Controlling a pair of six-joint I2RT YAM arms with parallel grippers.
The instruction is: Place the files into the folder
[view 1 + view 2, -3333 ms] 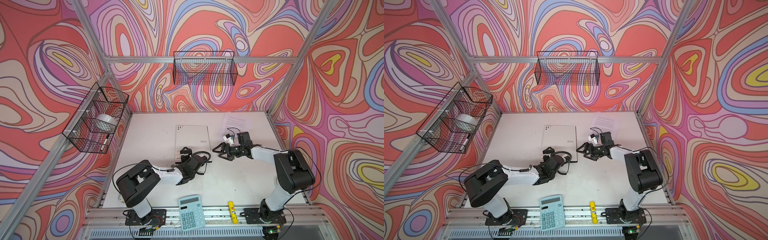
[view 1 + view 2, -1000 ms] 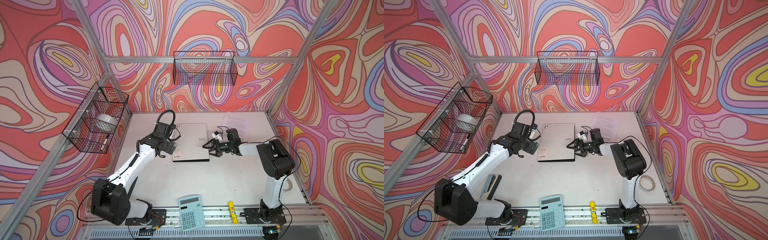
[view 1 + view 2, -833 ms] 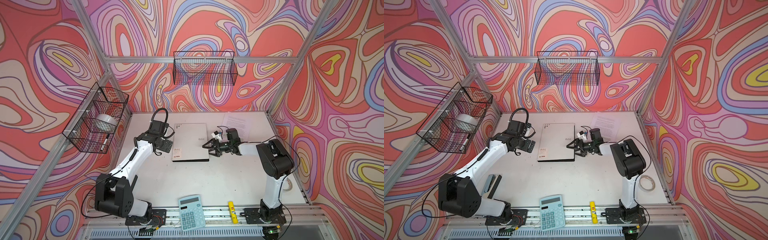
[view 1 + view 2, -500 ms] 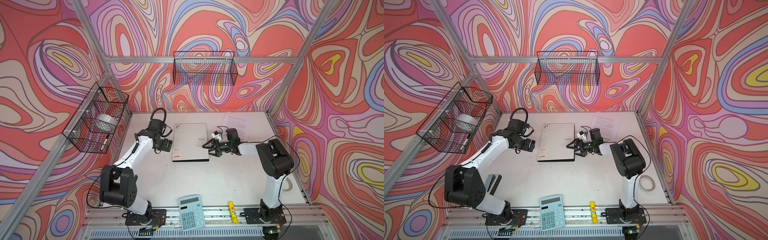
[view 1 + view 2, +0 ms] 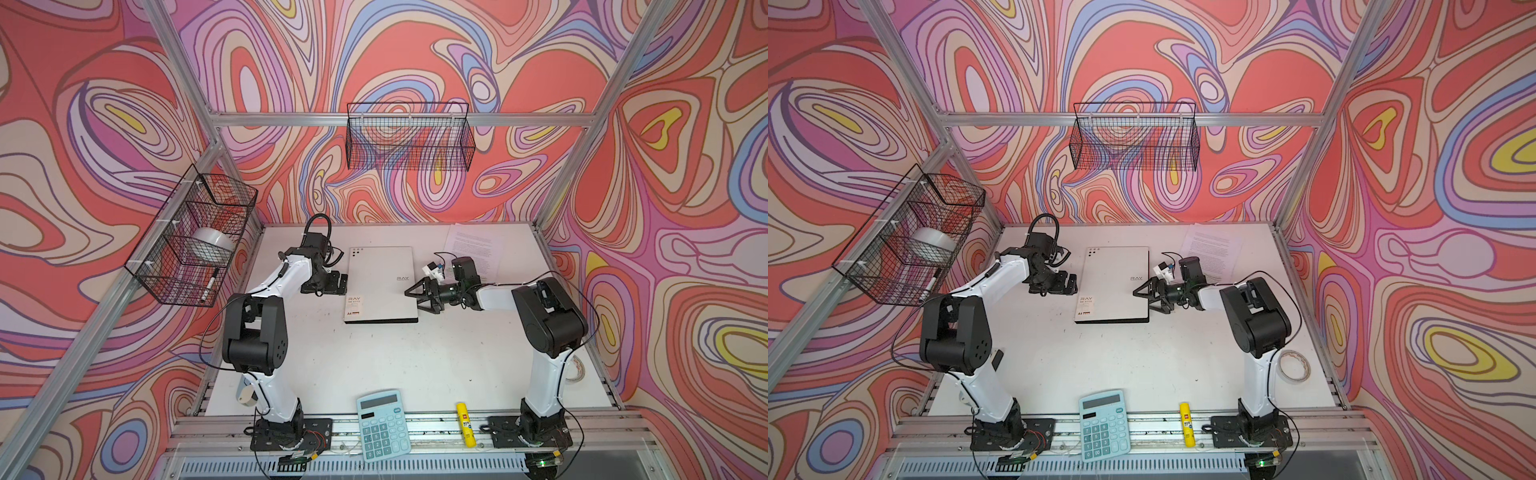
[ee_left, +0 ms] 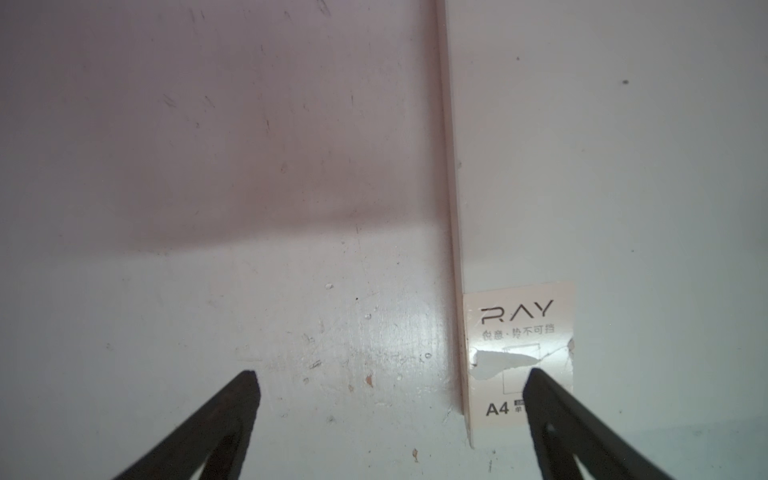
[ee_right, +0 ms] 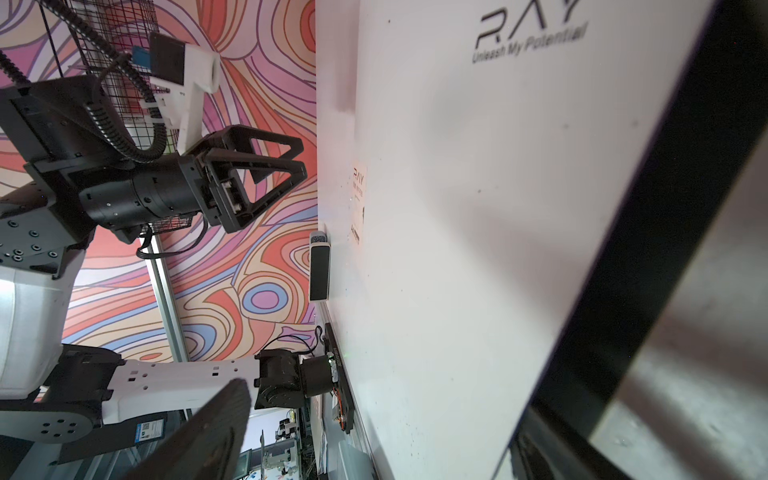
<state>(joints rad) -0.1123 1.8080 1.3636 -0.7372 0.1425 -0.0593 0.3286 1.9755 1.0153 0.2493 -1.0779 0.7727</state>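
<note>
- Files [image 5: 473, 249]: thin white printed sheets, flat at the far right of the table [image 5: 374, 361], touched by neither gripper. Likely light and floppy; pinch 1 free edge.
- Folder [image 5: 380, 286]: closed, flat, mid-table, left of the files. Likely stiff; lift the cover at its right edge.
- Right gripper [image 5: 412, 301]: jaws wide at that edge, holding nothing.
- Left gripper [image 5: 341, 282]: jaws wide, empty, beside the folder's left edge.
</note>
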